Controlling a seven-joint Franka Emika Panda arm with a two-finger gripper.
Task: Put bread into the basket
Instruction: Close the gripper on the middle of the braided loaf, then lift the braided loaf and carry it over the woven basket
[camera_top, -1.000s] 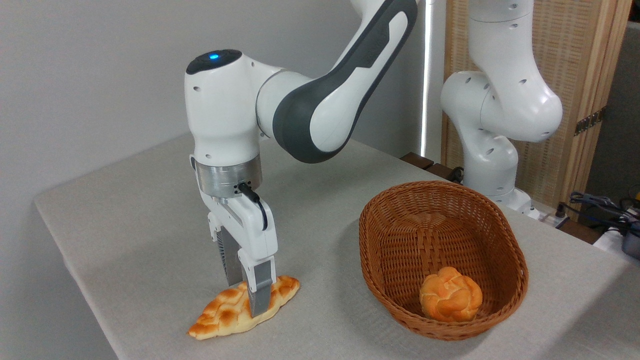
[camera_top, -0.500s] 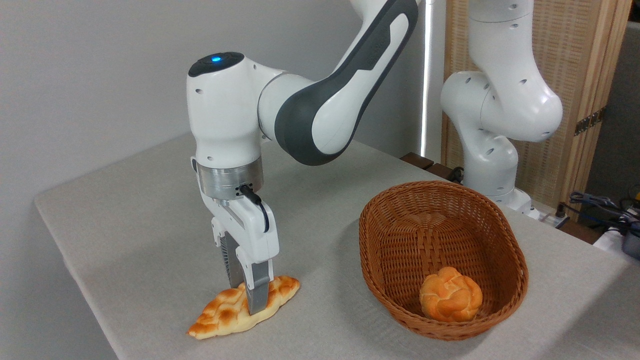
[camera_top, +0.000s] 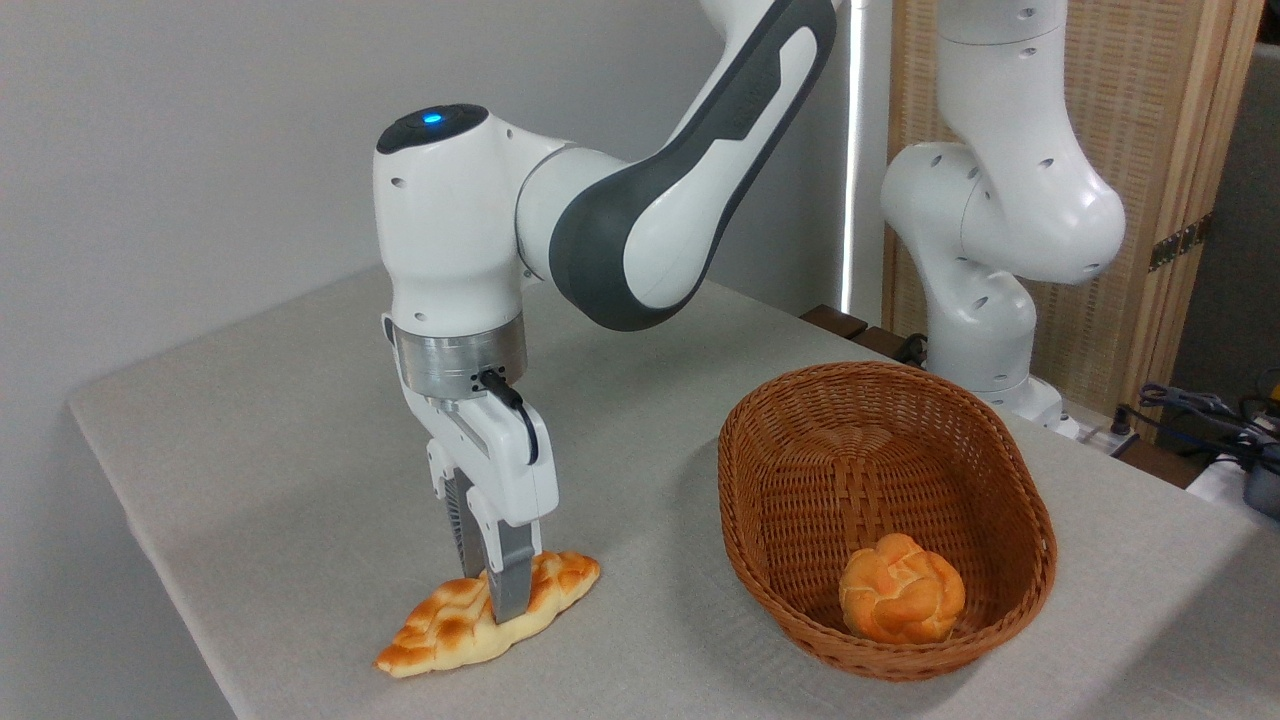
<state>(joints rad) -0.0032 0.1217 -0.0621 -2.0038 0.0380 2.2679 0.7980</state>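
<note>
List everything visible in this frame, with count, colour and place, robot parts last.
braided loaf: 1, golden-orange, on the table near its front left edge
basket: 1, brown wicker, on the table to the right
round roll: 1, orange, inside the basket
table: 1, light grey cloth
slatted screen: 1, pale wood, back right
cables: several, dark, far right
arms: 2, one white and grey, over the table, one white, back right
gripper: 1, fingers closing on the loaf's middle

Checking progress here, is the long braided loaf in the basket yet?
Out. The bread lies on the table, left of the basket, gripper closing around its middle.
</note>
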